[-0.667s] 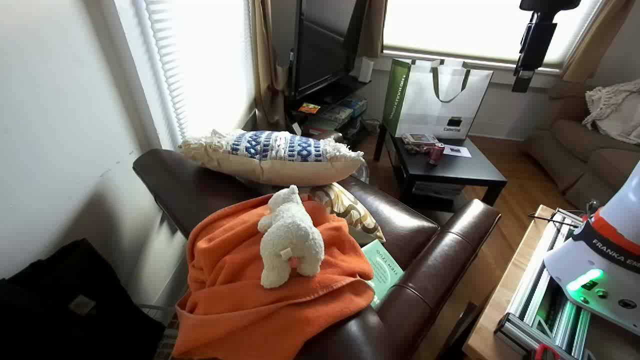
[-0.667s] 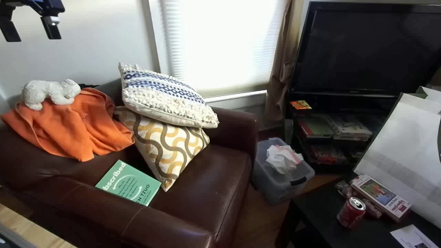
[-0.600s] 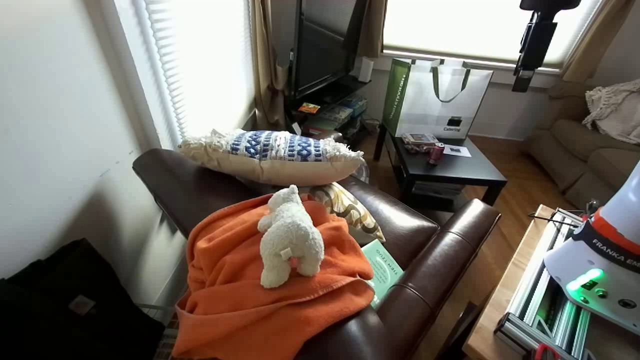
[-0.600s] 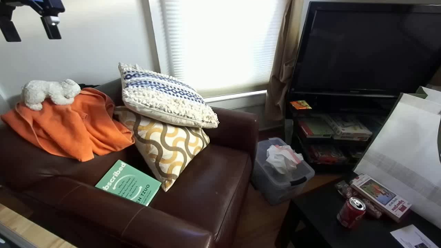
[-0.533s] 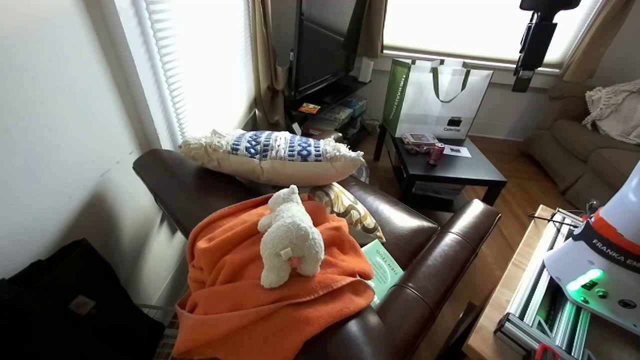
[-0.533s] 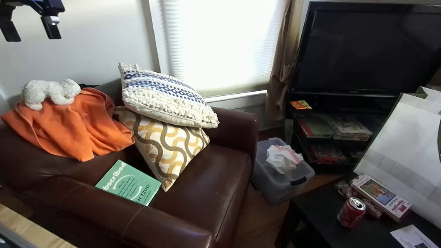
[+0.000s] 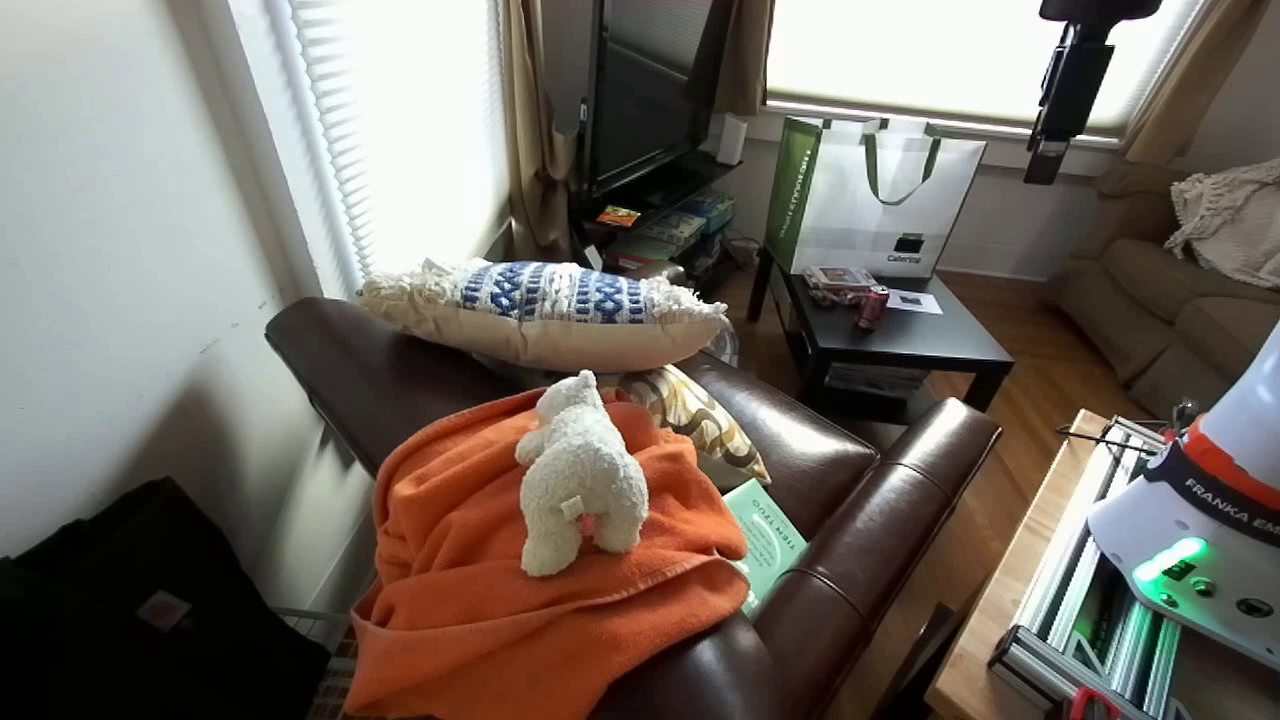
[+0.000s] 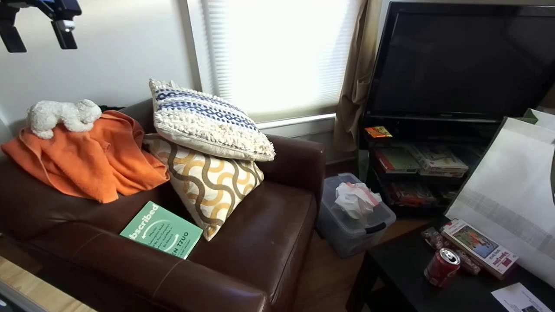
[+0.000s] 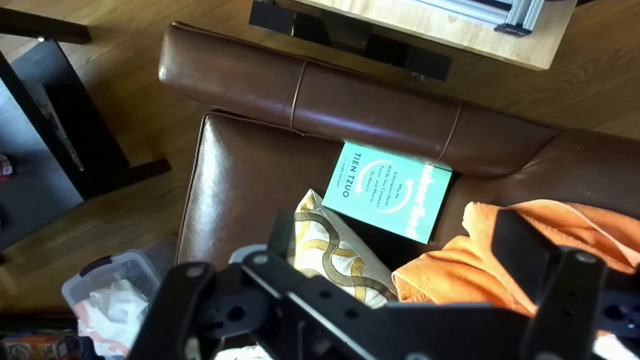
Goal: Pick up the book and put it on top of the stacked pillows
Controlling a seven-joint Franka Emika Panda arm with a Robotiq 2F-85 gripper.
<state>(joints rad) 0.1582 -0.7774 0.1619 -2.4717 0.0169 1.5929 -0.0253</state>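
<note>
The end effector hangs high, fingers spread and empty, and lower down I see the book on the sofa seat, just beside the armrest, probably stiff, lightish and slick, best pinched by its thin edge facing the stacked pillows.

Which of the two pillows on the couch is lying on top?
The shaggy cream pillow with blue bands; the pillow with brown and gold waves sits beneath it.

I'm watching a brown sofa: the book is lying near, an orange blanket left, 2 stacked pillows far.
</note>
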